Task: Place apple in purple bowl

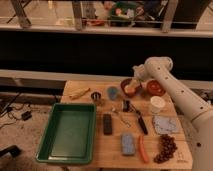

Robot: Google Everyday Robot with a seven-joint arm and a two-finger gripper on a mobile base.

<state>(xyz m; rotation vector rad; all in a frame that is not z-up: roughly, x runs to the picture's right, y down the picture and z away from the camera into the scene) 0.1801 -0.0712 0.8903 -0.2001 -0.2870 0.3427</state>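
Observation:
The purple bowl (124, 85) stands at the back of the wooden table, right of centre. My gripper (135, 83) reaches down from the white arm on the right and hangs just over the bowl. The apple (132, 90), a small pale orange round shape, sits at the gripper's tip, inside or just above the bowl's rim. I cannot tell whether the apple rests in the bowl or is still held.
A red-orange bowl (155, 88) and a white cup (157, 104) stand right of the purple bowl. A green tray (55, 145) fills the left front. A black remote (107, 123), blue sponge (128, 144), carrot (143, 149), grapes (166, 147) and grey cloth (163, 124) lie in front.

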